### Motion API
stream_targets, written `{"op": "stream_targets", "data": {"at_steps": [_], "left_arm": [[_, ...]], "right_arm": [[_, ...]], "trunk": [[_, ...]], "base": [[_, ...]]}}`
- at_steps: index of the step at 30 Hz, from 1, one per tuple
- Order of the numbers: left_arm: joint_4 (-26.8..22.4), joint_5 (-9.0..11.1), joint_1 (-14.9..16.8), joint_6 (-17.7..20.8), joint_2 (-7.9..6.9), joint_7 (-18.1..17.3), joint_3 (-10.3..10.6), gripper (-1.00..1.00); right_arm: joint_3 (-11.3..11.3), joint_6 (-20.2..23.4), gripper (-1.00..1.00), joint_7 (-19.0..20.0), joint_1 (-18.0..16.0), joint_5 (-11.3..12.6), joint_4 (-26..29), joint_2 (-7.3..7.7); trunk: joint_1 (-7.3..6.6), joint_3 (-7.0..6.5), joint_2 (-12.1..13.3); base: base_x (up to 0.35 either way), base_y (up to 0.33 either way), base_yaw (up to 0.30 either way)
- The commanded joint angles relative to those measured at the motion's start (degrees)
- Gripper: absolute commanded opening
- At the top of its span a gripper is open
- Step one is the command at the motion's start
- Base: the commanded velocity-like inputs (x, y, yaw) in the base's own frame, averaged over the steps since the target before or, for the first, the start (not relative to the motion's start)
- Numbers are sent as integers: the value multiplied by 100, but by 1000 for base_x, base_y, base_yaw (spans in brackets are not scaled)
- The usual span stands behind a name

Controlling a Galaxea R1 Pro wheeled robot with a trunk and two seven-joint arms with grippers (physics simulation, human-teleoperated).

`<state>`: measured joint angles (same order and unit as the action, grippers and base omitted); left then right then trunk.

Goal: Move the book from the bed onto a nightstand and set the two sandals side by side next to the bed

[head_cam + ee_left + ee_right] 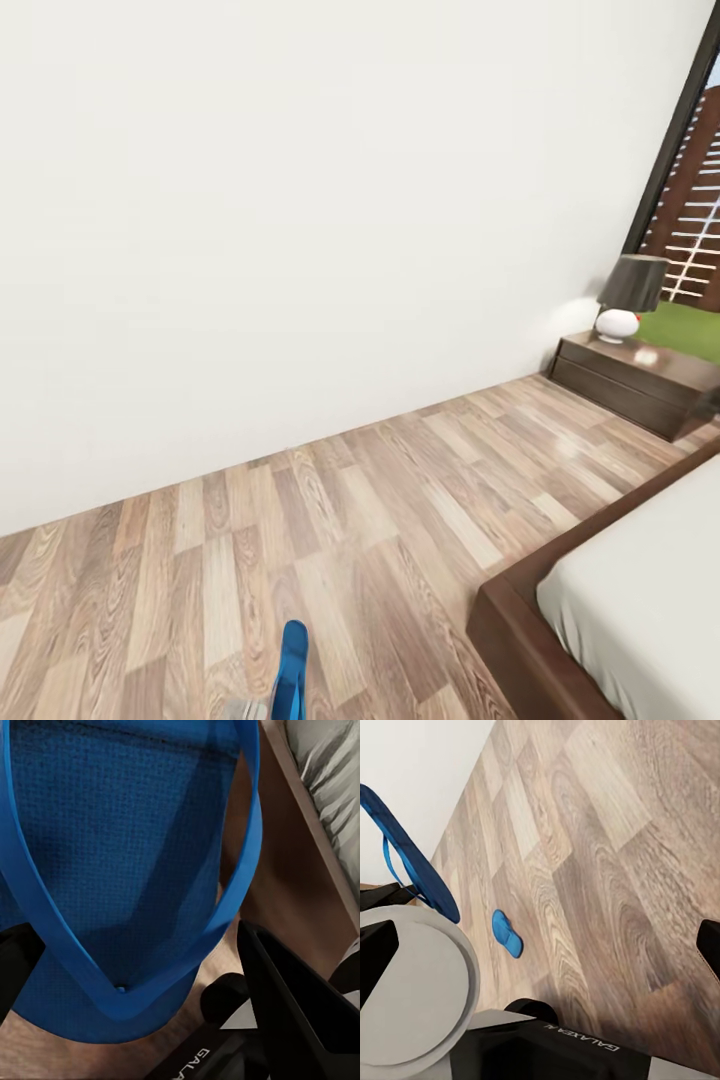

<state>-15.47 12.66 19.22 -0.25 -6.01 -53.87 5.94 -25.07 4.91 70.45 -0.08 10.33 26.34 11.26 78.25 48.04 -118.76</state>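
— How many sandals are showing?

— Two, both bright blue. One sandal (112,870) is sitting up close between the left fingers (285,1012), which are closing on it; from the head camera its tip (292,670) is poking up at the near edge of the floor (330,520), left of the bed (640,590). The second sandal (507,933) is lying flat on the planks, well apart from the first, and the right wrist camera is catching both: the held one (412,859) hanging on edge above the floor, the other lying beyond it.

— And the right fingers?

— Their black tips (376,952) are standing wide apart at the two sides of that picture, holding nothing.

— Any furniture counts?

— One bed, dark frame and grey mattress, at the near right. One nightstand (630,385) far right against the white wall (300,200), carrying one lamp (628,296) with a dark shade and white base. One dark-framed window (695,200) behind it is showing a slatted fence.

— Any writing?

— "GALAXEA" is reading on the right wrist housing (577,1042); on the left wrist only "GALA" is legible.
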Motion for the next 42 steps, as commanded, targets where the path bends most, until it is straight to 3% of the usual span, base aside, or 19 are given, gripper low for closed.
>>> {"op": "stream_targets", "data": {"at_steps": [1, 10, 22, 36, 42], "left_arm": [[0, 52, 3, -5, -5, -1, 47, -100], [0, 52, 3, -10, -4, -1, 48, -100], [0, 52, 3, -10, -2, 8, 46, -100], [0, 52, 3, -10, -4, 8, 48, -100], [0, 52, 3, -10, 1, 8, 48, -100]], "right_arm": [[-6, 49, 100, 21, -1, 20, 3, -1], [-7, 46, 100, 1, -1, 13, 3, -1], [-7, 46, 100, 22, -1, 5, 3, -1], [-7, 46, 100, 9, -1, -3, 6, -1], [-7, 46, 100, 20, -1, 0, 5, -1]], "trunk": [[3, 5, -2], [3, 5, -2], [3, 5, -2], [3, 5, -2], [3, 5, -2]], "base": [[265, 0, 1], [52, 0, 0], [288, -55, 4], [52, -9, 258], [236, 0, 65]]}}
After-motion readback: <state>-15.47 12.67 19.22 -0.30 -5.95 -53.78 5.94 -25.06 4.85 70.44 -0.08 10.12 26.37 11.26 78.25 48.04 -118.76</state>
